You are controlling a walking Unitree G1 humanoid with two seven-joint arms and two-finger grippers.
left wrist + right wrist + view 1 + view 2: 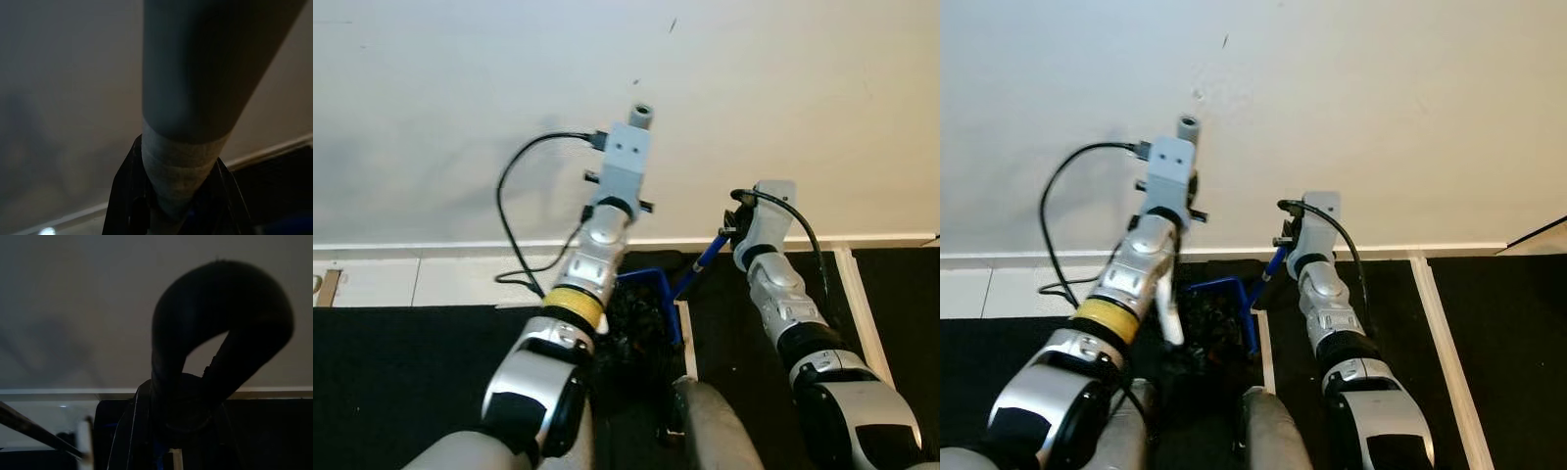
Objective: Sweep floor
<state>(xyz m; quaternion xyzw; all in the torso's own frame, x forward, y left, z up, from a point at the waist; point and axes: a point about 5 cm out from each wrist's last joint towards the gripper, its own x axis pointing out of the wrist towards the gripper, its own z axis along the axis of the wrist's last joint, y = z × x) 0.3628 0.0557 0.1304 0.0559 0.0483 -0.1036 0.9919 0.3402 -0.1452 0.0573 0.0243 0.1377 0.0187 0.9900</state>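
My left gripper (178, 208) is shut on the grey broom handle (195, 73), at a band of pale tape. The top of the handle (641, 115) sticks up past my left wrist, and its lower pole (1170, 315) runs down toward the floor. My right gripper (178, 433) is shut on the black loop (220, 308) at the end of the dustpan handle (708, 255), which is blue. The blue dustpan (651, 289) stands on the black floor between my arms, close to the wall. Dark bristles or debris (631, 318) lie at its mouth.
A pale wall (460, 98) with a white baseboard (411, 245) is right in front. Pale tiles (411, 281) lie at the left, black mats (401, 372) below, split by white strips (858, 304). My knees (710, 431) are at the bottom edge.
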